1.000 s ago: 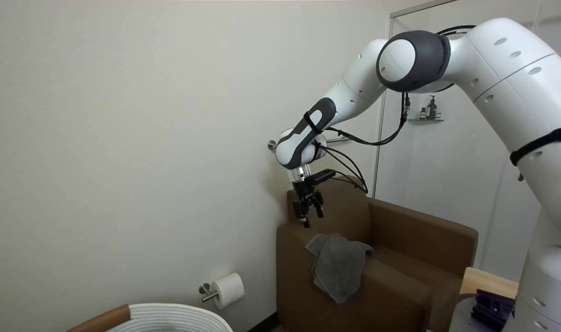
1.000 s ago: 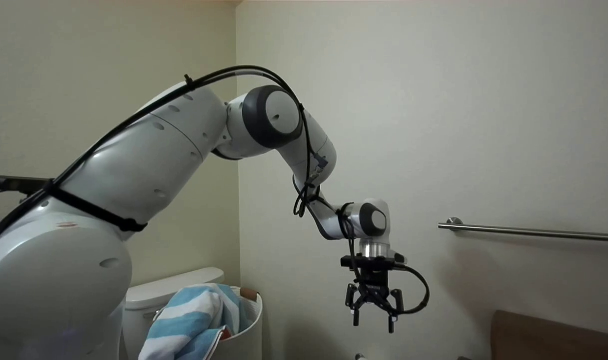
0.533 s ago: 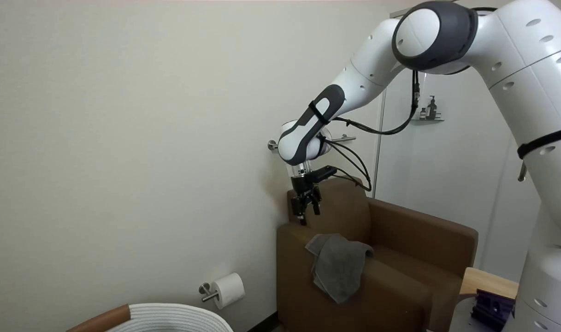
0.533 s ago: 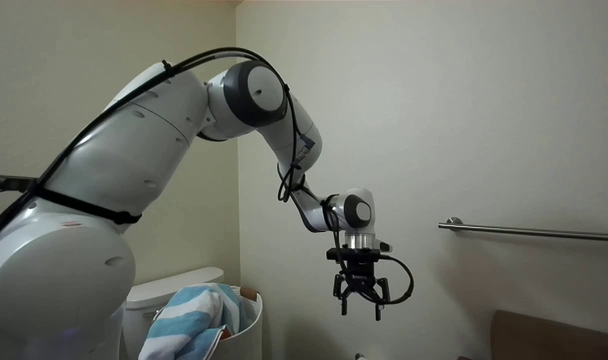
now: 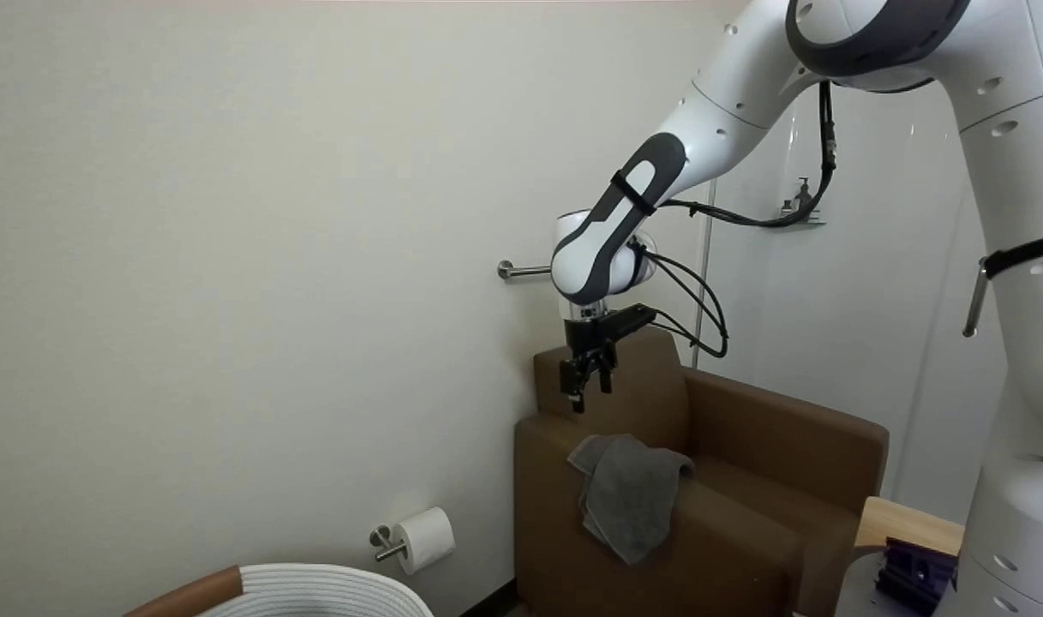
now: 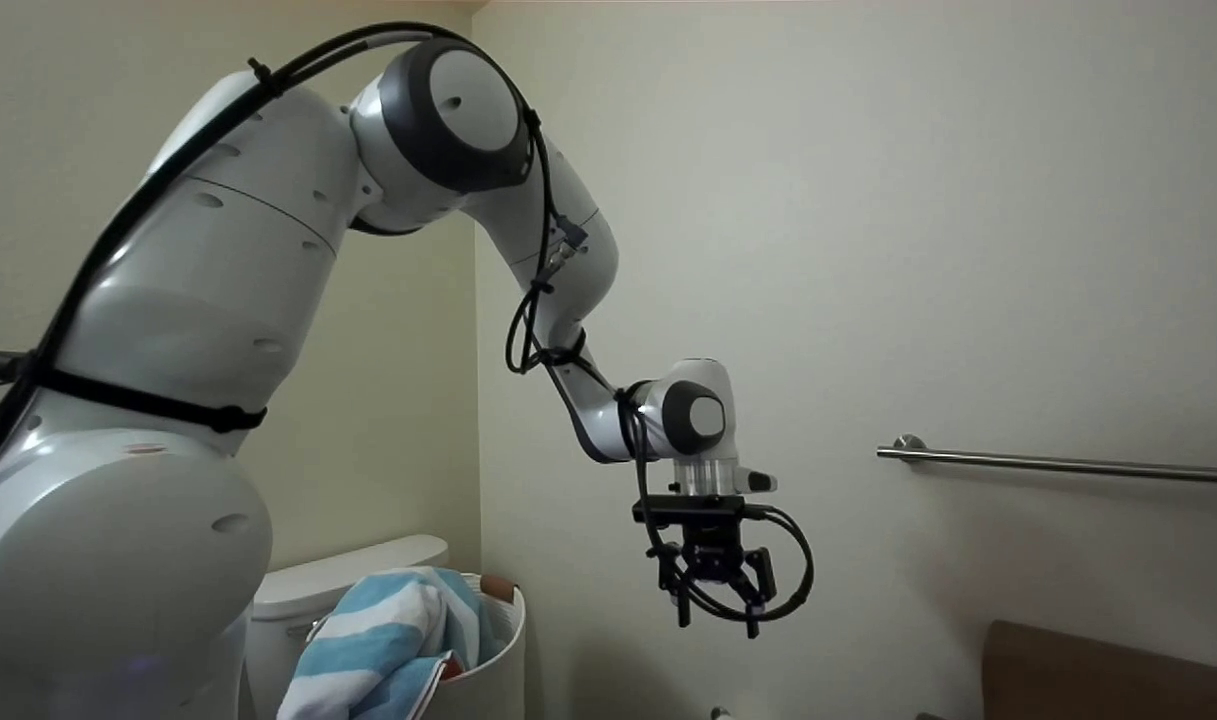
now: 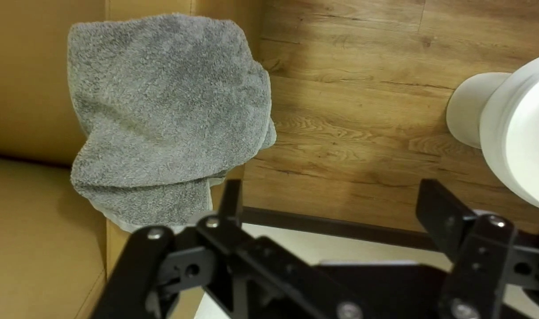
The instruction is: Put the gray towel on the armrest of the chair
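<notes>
Over there a striped towel (image 6: 383, 640) drapes across the basket (image 6: 488, 685), the toilet (image 6: 318, 580) behind; along the far wall (image 6: 818, 250), a bar (image 6: 1068, 464), with a paper roll (image 5: 428, 540) lower left.

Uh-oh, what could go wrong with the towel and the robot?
The gray towel might slip off, as part hangs over the outer side of the armrest. If the open gripper dips, it could snag the towel. The cable loop sticking out beside the gripper might catch on the chair.

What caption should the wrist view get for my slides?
Gray towel draped over the armrest; fingers spread open, holding nothing.
</notes>
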